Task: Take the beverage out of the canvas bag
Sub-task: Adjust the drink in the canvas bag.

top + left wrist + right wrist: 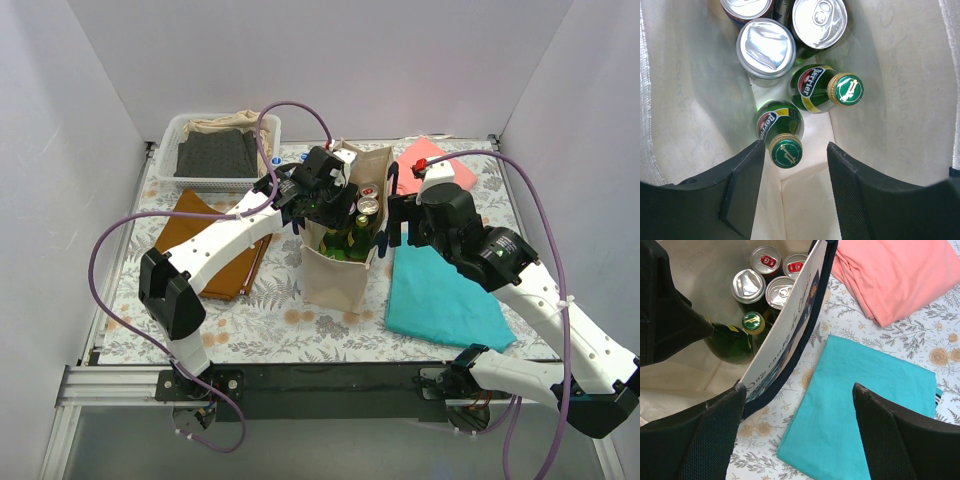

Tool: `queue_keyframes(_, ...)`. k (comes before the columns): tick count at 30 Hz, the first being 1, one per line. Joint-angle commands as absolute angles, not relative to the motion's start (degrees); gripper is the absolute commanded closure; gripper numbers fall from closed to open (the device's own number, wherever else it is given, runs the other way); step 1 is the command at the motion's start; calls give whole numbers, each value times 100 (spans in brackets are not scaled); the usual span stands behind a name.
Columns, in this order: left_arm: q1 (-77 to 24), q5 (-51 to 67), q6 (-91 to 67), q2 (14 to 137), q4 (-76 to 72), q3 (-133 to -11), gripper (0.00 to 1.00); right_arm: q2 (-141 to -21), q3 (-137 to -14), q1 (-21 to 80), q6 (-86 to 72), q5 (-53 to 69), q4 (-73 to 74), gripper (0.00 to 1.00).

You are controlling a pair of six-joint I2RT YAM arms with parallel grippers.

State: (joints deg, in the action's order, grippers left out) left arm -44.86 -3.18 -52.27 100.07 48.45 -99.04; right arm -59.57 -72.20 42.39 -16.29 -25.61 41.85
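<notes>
The canvas bag (335, 275) stands upright mid-table, and my left gripper (335, 210) reaches down into its mouth. In the left wrist view the gripper (795, 145) is open, its fingers apart just above a green Perrier bottle (786, 151) whose cap lies close to the left finger. A second green bottle (845, 89) and several cans (766, 47) stand further in against the bag's inner wall (685, 100). My right gripper (799, 387) is open outside the bag (790, 325), its left finger touching the bag's near corner, holding nothing.
A turquoise cloth (855, 405) lies under the right gripper, with a pink cloth (890, 275) beyond it. A brown cloth (200, 240) lies left of the bag. A white basket (220, 125) holding dark fabric sits at the back left.
</notes>
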Motion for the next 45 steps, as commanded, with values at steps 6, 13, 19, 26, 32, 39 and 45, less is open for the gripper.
queue_keyframes(6, -4500, -290, -5168, 10081, 4904, -9782, 48, -5862, -7198, 4201, -1573, -2523, 3973, 9)
queue_keyframes(13, -4500, -290, -5212, 10151, 4834, -9703, 48, -5854, -7189, 4184, -1573, -2523, 3973, 9)
queue_keyframes(19, -4500, -308, -5185, 10143, 4843, -9686, 49, -5836, -7163, 4166, -1573, -2514, 3973, 9)
queue_keyframes(26, -4500, -308, -5194, 10116, 4843, -9694, 74, -5845, -7154, 4149, -1582, -2479, 3973, 9)
queue_keyframes(32, -4500, -193, -5151, 10134, 4887, -9747, 100, -5809, -7145, 4140, -1591, -2487, 3964, 9)
queue_keyframes(39, -4500, -307, -5186, 10020, 5132, -10300, 100, -5783, -7172, 4140, -1591, -2461, 3964, 9)
queue_keyframes(45, -4500, -386, -5159, 10098, 5536, -11205, 100, -5783, -7172, 4148, -1617, -2408, 3955, 9)
